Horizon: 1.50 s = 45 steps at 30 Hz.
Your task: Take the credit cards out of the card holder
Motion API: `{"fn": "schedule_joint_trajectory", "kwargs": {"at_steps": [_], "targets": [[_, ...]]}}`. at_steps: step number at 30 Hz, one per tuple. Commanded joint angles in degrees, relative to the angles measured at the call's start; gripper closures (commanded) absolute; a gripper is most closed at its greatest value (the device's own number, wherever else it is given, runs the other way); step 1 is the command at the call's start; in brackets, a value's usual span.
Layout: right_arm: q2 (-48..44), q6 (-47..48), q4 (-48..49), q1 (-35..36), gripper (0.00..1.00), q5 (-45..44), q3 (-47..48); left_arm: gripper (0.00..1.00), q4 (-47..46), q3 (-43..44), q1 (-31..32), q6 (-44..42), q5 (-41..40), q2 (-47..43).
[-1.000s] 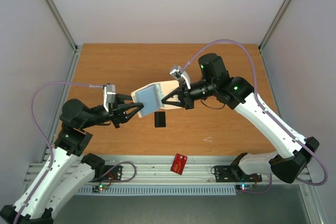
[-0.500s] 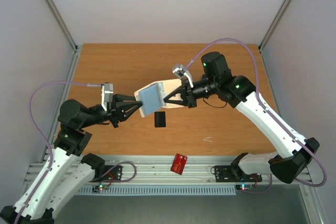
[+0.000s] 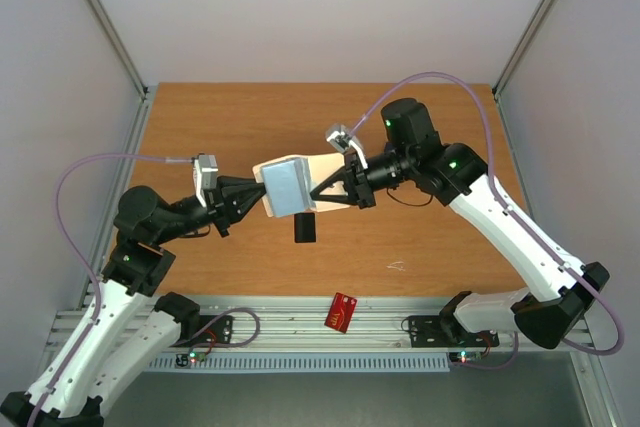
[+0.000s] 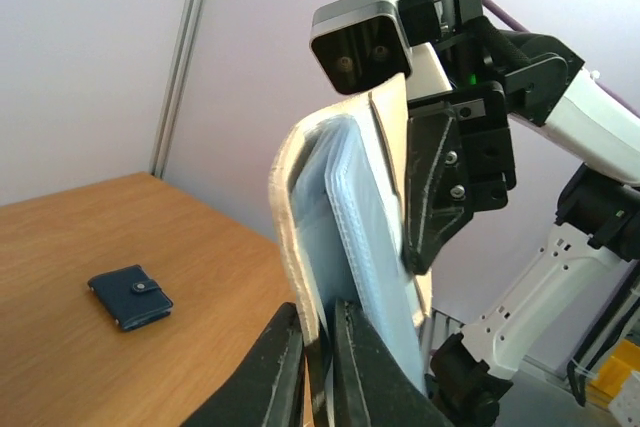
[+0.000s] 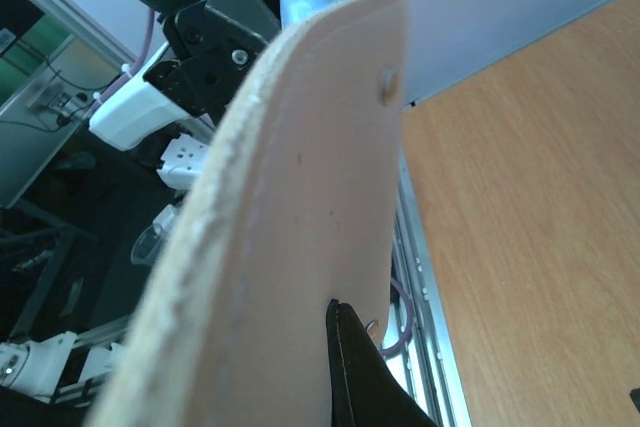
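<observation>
The card holder [image 3: 285, 187] hangs in the air above the table's middle, beige outside, with grey-blue sleeves [image 4: 350, 217] facing up. My left gripper [image 3: 262, 197] is shut on its left edge; in the left wrist view the fingers [image 4: 275, 372] pinch the beige cover, with a thin dark strip between them that I cannot identify. My right gripper [image 3: 318, 190] is shut on the right flap. The right wrist view is filled by the beige cover [image 5: 300, 197], with one black finger [image 5: 355, 377] against it. One red credit card [image 3: 343, 312] lies on the metal rail by the table's near edge.
A small dark blue wallet [image 4: 130, 297] lies on the wooden table [image 3: 230, 127]; in the top view it is the dark shape [image 3: 305, 228] just nearer than the holder. Grey walls and corner posts enclose the table. Both arm bases stand on the near rail.
My left gripper has moved in and closed on the holder's left edge. The holder has turned slightly and now sits squarer between the two grippers. The right gripper has kept its hold.
</observation>
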<state>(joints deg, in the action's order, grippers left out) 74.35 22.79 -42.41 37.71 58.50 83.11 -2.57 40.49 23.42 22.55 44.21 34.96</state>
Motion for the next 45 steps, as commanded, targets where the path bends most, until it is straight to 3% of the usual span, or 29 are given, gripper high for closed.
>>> {"fn": "schedule_joint_trajectory", "kwargs": {"at_steps": [1,9,18,24,29,31,36,41,42,45], "targets": [[2.5,-0.9,3.2,2.8,0.97,0.4,2.9,0.88,-2.0,0.4,1.0,0.3,0.6,1.2],[8.1,-4.6,10.2,3.8,0.98,-0.1,4.6,0.71,-3.3,-0.4,2.2,1.1,0.1,1.4],[7.2,-3.6,15.0,4.0,0.97,7.3,3.7,0.71,1.9,-1.5,2.1,-2.7,-4.1,0.4],[7.7,-4.4,14.3,5.2,0.97,10.8,5.3,0.69,8.4,-1.9,1.9,-9.4,-12.6,0.6],[8.2,-3.4,13.2,5.4,0.97,8.7,5.0,0.57,3.7,-2.3,1.9,-6.5,-5.1,1.2],[8.6,-3.2,13.0,5.4,0.97,8.3,5.0,0.62,3.2,-2.4,1.9,-5.2,-3.3,1.4],[8.9,-2.4,13.1,5.4,0.96,7.0,4.5,0.98,3.4,-1.8,1.8,-5.2,-4.6,1.3],[7.3,-1.1,10.2,3.7,0.81,0.5,2.2,1.00,4.7,-1.0,1.8,-4.7,-3.5,0.9],[6.8,-1.4,9.2,3.2,0.74,-3.0,1.9,1.00,7.3,-0.4,1.8,-5.1,-5.9,1.0],[6.1,-1.0,5.0,2.8,0.41,-13.3,1.7,1.00,17.9,2.1,1.8,-9.9,-20.6,2.0]]}}
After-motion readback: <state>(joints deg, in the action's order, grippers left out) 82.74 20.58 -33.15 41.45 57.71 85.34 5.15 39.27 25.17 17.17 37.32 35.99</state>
